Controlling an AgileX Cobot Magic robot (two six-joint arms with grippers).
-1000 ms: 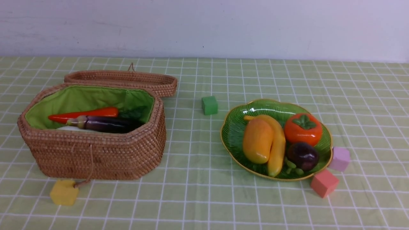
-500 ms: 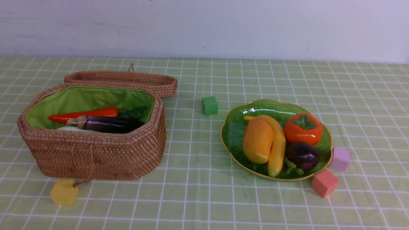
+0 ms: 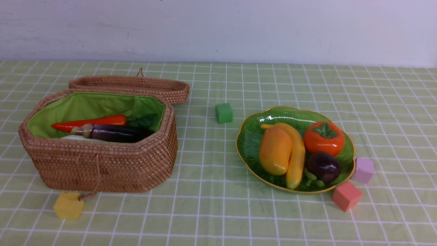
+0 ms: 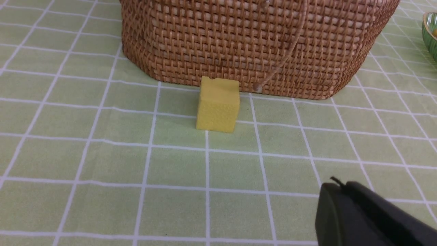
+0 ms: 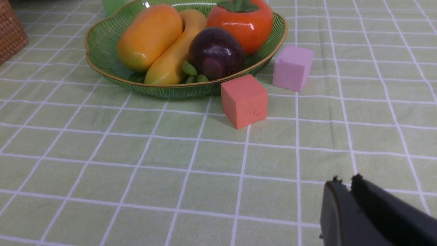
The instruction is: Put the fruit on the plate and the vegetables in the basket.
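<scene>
The green plate (image 3: 251,138) holds the fruit: a mango (image 3: 275,150), a banana (image 3: 297,160), a persimmon (image 3: 323,138) and a mangosteen (image 3: 323,166). In the open wicker basket (image 3: 102,167) lie a red chili (image 3: 90,122), a purple eggplant (image 3: 112,132) and a sliver of white radish (image 3: 73,137). Neither arm shows in the front view. My left gripper (image 4: 338,184) hovers low over the cloth in front of the basket (image 4: 259,44), shut and empty. My right gripper (image 5: 344,179) hangs in front of the plate (image 5: 102,54), jaws all but together, nothing between them.
The basket's lid (image 3: 129,83) lies flat behind it. A yellow cube (image 3: 68,205) sits at the basket's front by its cord, a green cube (image 3: 224,112) between basket and plate. A lilac cube (image 3: 363,169) and a salmon cube (image 3: 346,195) touch the plate's right front rim.
</scene>
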